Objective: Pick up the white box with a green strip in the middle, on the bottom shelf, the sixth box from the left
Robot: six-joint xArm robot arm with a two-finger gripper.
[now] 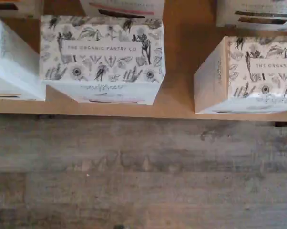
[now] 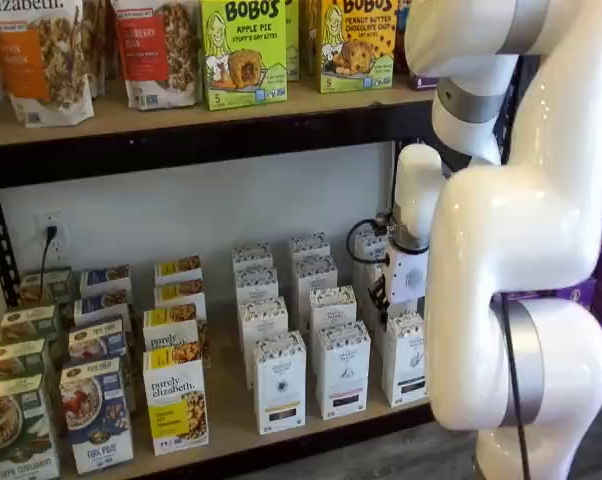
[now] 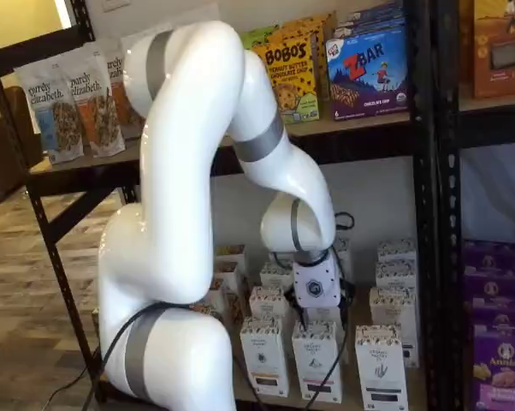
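Pincer (image 3: 316, 310) is spread wide, nothing pinched; it should be lined up over the box (image 1: 103, 57), then lowered slowly so the next boxes are not bumped.

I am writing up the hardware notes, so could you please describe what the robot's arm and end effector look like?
The arm is glossy white with rounded, bulbous links and grey bands at the joints. A thin black cable runs down its lower link. Its wrist ends in a white boxy end effector body bearing a small round dark mark, with dark looped cabling beside it. The black fingers do not show clearly in either shelf view.
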